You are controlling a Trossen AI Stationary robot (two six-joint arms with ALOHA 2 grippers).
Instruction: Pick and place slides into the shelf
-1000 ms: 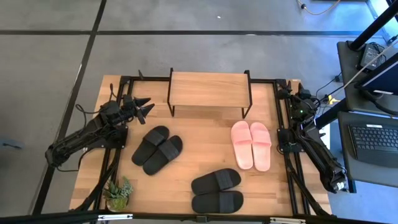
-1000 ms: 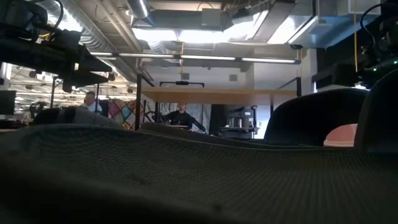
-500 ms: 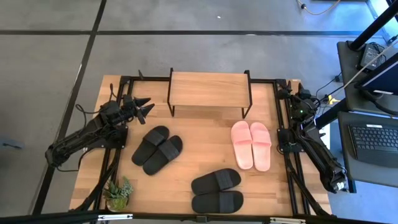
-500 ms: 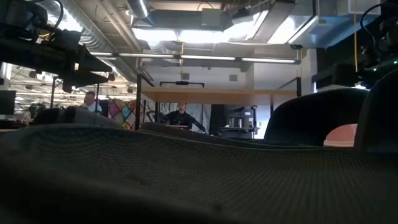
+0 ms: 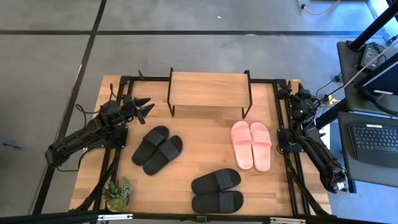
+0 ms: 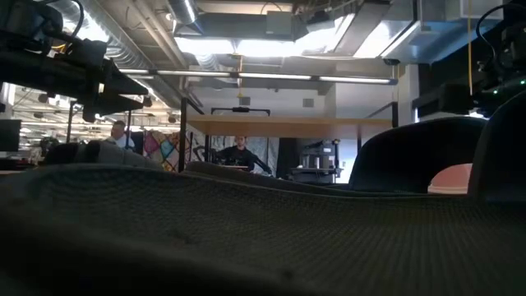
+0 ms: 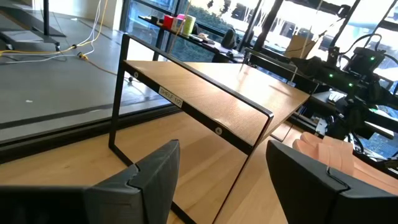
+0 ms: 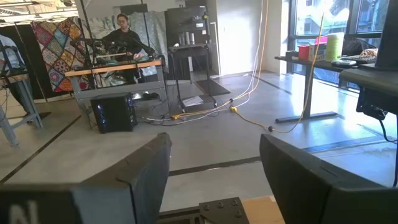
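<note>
The shelf (image 5: 209,87) stands at the table's far middle, a light wooden board on black metal legs; the left wrist view shows its board (image 7: 211,99) too. A pale pink pair of slides (image 5: 251,144) lies right of centre. One black pair (image 5: 157,149) lies left of centre, another (image 5: 217,190) near the front edge. My left gripper (image 5: 147,106) hovers open, left of the shelf and beyond the left black pair. My right gripper (image 5: 287,91) is open at the table's far right corner, pointing off the table.
A small potted plant (image 5: 117,193) sits at the near left corner. A black frame (image 5: 285,149) rims the tabletop. A desk with a keyboard (image 5: 375,143) stands right of the table. People (image 6: 239,154) are in the room beyond. Bare wood lies between the shelf and the slides.
</note>
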